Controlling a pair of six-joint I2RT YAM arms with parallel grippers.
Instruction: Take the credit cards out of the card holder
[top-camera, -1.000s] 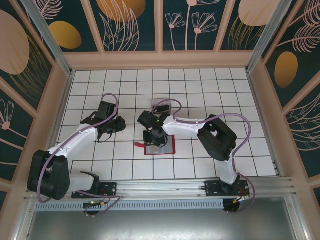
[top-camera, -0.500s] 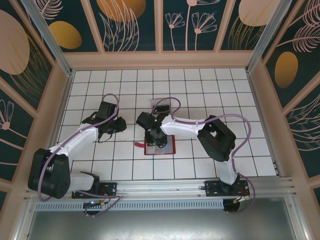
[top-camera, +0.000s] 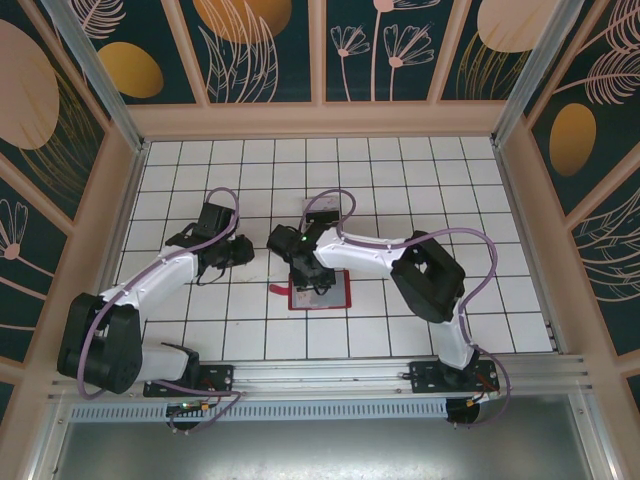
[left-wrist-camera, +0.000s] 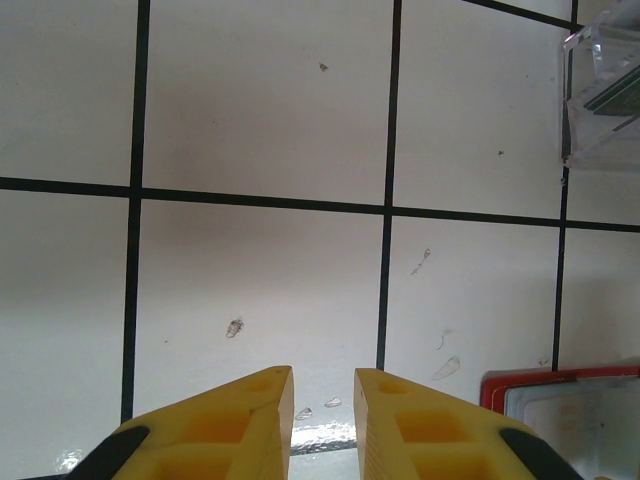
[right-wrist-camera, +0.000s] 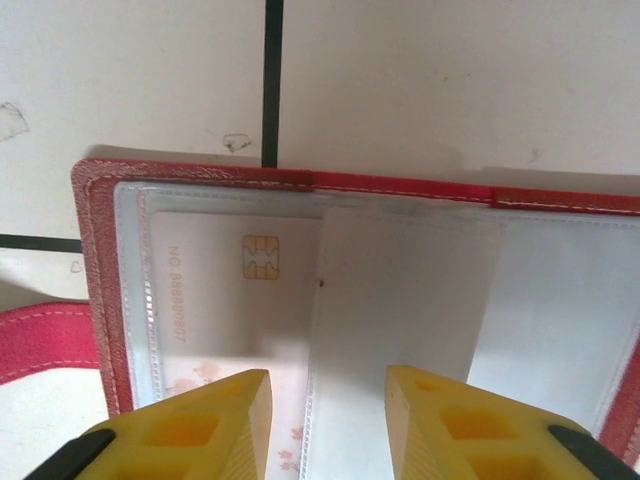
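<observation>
Hovered with the right end effector (right-wrist-camera: 325, 388) parted and empty, low over the open card holder (right-wrist-camera: 95, 260), flat on the surface (left-wrist-camera: 260, 120). Spotted the credit cards (right-wrist-camera: 230, 290) tucked in its clear pockets, chip side showing. Judged them thin, stiff, light and slick: likely best pinched at an exposed edge and slid out along the pocket. Left end effector (left-wrist-camera: 323, 378) narrowly apart, empty, near a clear plastic box (left-wrist-camera: 600, 90).

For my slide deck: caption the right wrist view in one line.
Right gripper, jaws parted, above the open red card holder with a chip card tucked inside.
</observation>
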